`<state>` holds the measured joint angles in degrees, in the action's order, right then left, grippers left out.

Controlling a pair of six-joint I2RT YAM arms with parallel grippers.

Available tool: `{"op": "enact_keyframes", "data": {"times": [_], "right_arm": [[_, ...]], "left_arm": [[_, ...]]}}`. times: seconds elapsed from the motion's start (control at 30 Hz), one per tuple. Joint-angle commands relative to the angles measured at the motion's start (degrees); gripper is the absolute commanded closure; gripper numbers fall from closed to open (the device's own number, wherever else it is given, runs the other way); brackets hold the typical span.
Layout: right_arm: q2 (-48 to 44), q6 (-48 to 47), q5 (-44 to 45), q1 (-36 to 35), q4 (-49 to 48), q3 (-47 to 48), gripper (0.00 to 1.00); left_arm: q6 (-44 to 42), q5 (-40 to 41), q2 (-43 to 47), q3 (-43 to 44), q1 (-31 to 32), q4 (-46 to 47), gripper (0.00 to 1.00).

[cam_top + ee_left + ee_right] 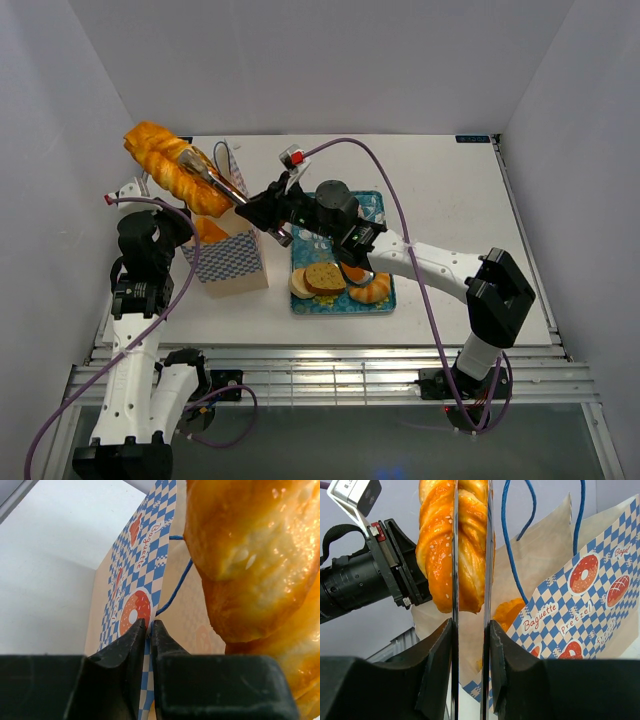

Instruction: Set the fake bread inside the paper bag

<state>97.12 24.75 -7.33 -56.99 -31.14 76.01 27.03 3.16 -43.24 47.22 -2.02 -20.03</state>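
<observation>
My right gripper (262,212) (471,625) is shut on metal tongs (215,178) (455,555). The tongs clamp a long orange twisted loaf (172,165) (437,545) above the open paper bag (232,262) (570,610). The loaf also shows in the left wrist view (250,555). My left gripper (193,233) (149,625) is shut on the bag's checked top edge (125,580), beside its blue cord handle (175,590). Another piece of bread (210,230) (507,612) lies inside the bag.
A teal floral tray (375,215) right of the bag holds a dark round slice (325,277), a pale slice (299,286) and a croissant (372,290). White walls enclose the table. The left arm's wrist (365,575) is close beside the loaf.
</observation>
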Motion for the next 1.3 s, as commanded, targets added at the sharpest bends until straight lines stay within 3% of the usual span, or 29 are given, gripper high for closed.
{"op": "enact_keyframes", "data": {"times": [0.0, 0.4, 1.27], "right_arm": [[-0.27, 1.35, 1.44, 0.48, -7.89, -0.16, 0.67], [-0.53, 1.26, 0.39, 1.09, -7.89, -2.35, 0.54], [-3.25, -1.81, -0.93, 1.62, -2.62, -0.69, 0.44]], "left_arm": [[-0.04, -0.35, 0.53, -0.20, 0.26, 0.34, 0.79], [-0.04, -0.26, 0.62, -0.11, 0.35, 0.26, 0.81], [-0.04, -0.70, 0.62, -0.11, 0.26, 0.34, 0.83]]}}
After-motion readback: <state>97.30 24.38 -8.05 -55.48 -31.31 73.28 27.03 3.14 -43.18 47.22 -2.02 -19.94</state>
